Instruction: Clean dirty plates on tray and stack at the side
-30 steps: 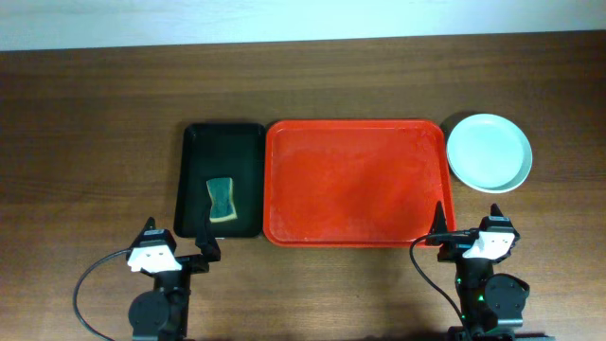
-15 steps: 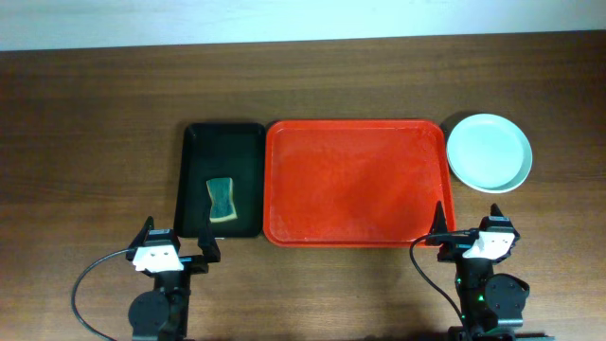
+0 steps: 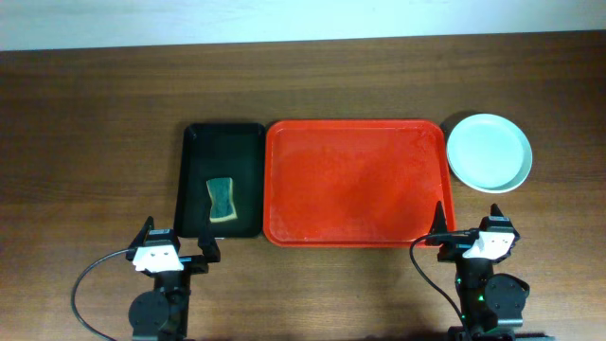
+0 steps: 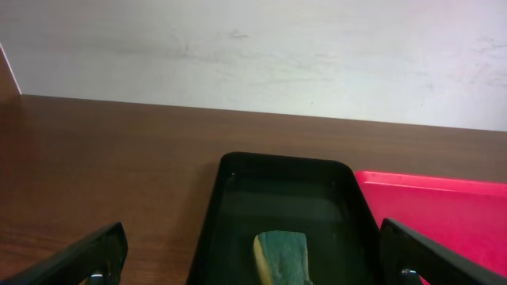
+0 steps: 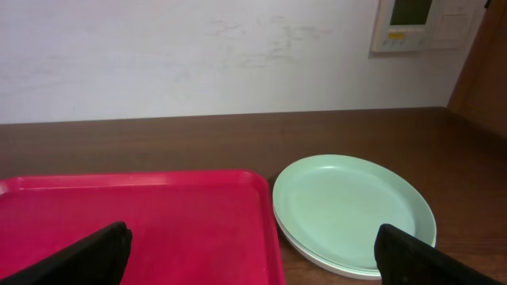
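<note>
The red tray (image 3: 355, 182) lies mid-table with nothing on it; it also shows in the right wrist view (image 5: 135, 226) and the left wrist view (image 4: 444, 210). The plates (image 3: 489, 152) sit stacked on the table right of the tray, a pale mint one on top, no smear visible; the stack shows in the right wrist view (image 5: 352, 210). My left gripper (image 3: 176, 248) is open and empty at the front left, facing the black tray; its fingers frame the left wrist view (image 4: 253, 273). My right gripper (image 3: 469, 237) is open and empty at the front right (image 5: 253, 273).
A narrower black tray (image 3: 222, 180) sits left of the red tray and holds a green-and-yellow sponge (image 3: 222, 200), seen also in the left wrist view (image 4: 281, 255). A white wall runs behind the table's far edge.
</note>
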